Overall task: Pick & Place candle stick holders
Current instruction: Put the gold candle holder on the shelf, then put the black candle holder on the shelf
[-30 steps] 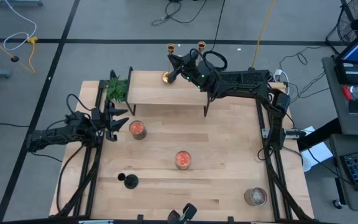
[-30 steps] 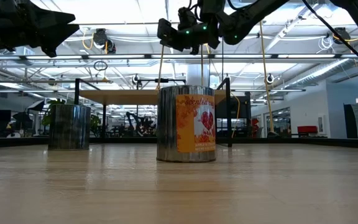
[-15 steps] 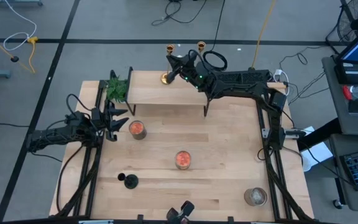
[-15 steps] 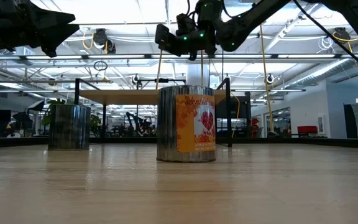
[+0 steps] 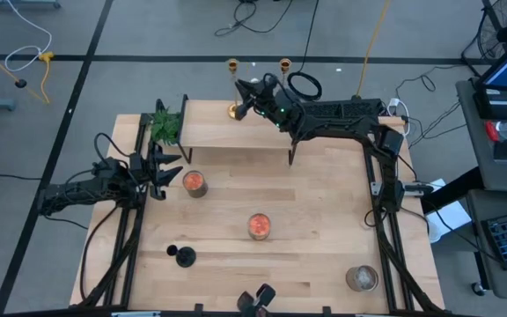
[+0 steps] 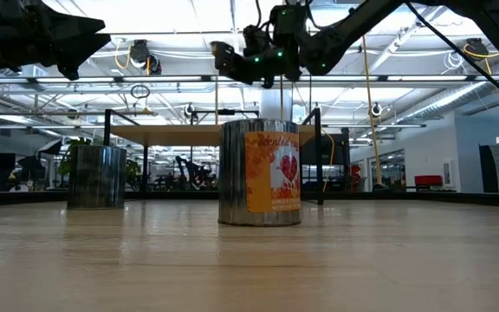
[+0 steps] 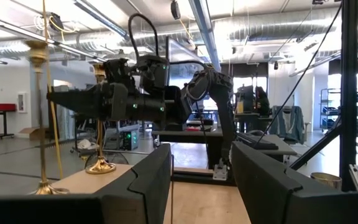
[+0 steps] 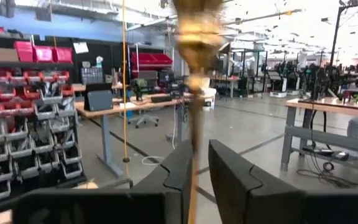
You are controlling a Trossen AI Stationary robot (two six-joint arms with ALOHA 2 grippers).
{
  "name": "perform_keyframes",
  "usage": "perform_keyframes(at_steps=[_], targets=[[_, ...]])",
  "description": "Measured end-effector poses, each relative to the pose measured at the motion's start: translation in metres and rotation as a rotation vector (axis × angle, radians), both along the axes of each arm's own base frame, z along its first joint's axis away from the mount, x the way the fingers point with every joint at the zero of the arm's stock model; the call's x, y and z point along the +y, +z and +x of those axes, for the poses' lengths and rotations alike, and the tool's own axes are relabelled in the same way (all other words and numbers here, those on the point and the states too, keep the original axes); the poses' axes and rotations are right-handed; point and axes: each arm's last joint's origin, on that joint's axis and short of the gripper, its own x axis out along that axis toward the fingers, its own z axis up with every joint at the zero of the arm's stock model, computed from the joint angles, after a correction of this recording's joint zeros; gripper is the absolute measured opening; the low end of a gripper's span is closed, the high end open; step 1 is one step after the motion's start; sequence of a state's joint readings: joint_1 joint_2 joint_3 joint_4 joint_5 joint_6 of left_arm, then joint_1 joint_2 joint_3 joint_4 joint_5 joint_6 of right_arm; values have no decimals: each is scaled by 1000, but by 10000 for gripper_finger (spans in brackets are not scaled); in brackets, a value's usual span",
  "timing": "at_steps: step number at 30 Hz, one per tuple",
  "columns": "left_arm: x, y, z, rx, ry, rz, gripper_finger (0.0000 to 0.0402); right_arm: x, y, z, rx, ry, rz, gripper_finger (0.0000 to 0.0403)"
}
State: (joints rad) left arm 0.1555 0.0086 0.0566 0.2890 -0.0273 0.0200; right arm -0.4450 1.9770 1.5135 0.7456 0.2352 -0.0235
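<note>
Candle stick holder [image 5: 232, 88], gold, on the raised shelf [image 5: 209, 132] at the counter's far edge, has tilted left since my right jaws [image 5: 246, 95] clamped its stem, and its base is on the shelf.

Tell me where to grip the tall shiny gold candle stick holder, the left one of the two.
Grip the gold candle stick holder on its thin stem, coming in level from the side: the stem fits between fingers, while the round base and flared cup would not. The right gripper is opening around it that way.
</note>
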Motion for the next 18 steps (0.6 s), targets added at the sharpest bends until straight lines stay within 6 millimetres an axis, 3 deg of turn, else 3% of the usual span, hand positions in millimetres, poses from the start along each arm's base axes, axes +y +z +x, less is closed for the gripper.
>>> perform_keyframes(at_steps=[12,18], targets=[[0,0,0,0,-1,-3,175,2,3,0,-17,5,-3,113],[0,-2,1,22,-5,31,175,17,6,2,81,32,13,122]])
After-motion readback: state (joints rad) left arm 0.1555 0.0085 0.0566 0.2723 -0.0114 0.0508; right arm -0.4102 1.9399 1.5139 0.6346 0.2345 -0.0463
